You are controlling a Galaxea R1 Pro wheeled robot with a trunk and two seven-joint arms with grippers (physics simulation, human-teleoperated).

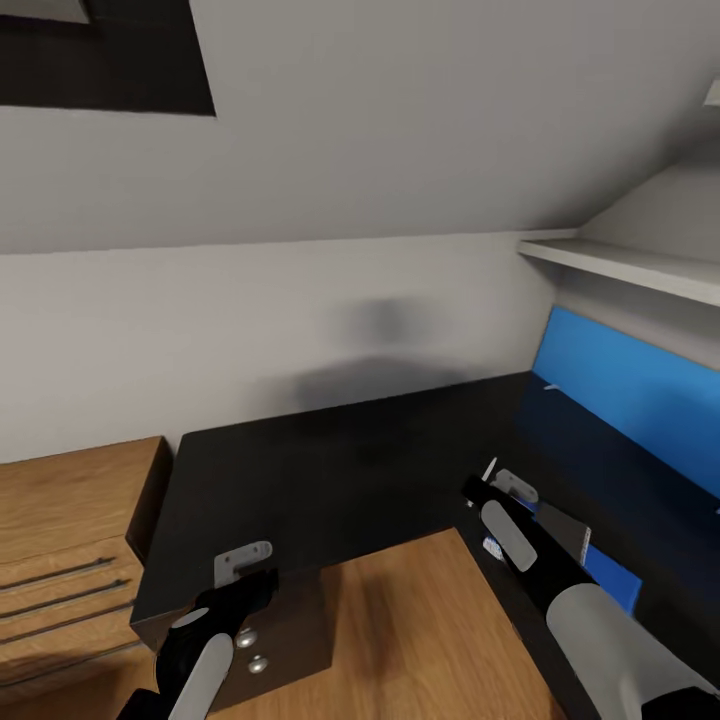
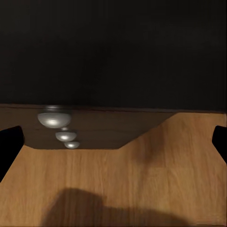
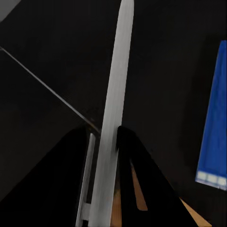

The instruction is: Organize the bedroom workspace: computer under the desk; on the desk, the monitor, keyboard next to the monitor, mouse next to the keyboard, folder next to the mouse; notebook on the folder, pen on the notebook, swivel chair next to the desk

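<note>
My right gripper point(image 1: 482, 492) is shut on a slim white pen point(image 3: 115, 94), held upright between the black fingers point(image 3: 71, 161); the pen's tip point(image 1: 489, 468) pokes out above the black desk point(image 1: 330, 470). The right gripper hovers over the desk's right wing. A blue flat panel stands upright behind that wing, and a smaller blue piece point(image 3: 212, 118) sits beside the gripper; I cannot tell whether that piece is a folder or notebook. My left gripper point(image 1: 258, 585) is open at the desk's front edge, its fingers point(image 2: 9, 142) spread wide with nothing between them.
A wooden drawer unit point(image 1: 70, 540) stands left of the desk. Silver knobs point(image 2: 54, 118) line the desk's dark front panel. Wooden floor point(image 1: 420, 630) fills the desk's inner corner. A white shelf point(image 1: 630, 265) juts out at upper right. A grey slab point(image 1: 565, 528) lies under my right arm.
</note>
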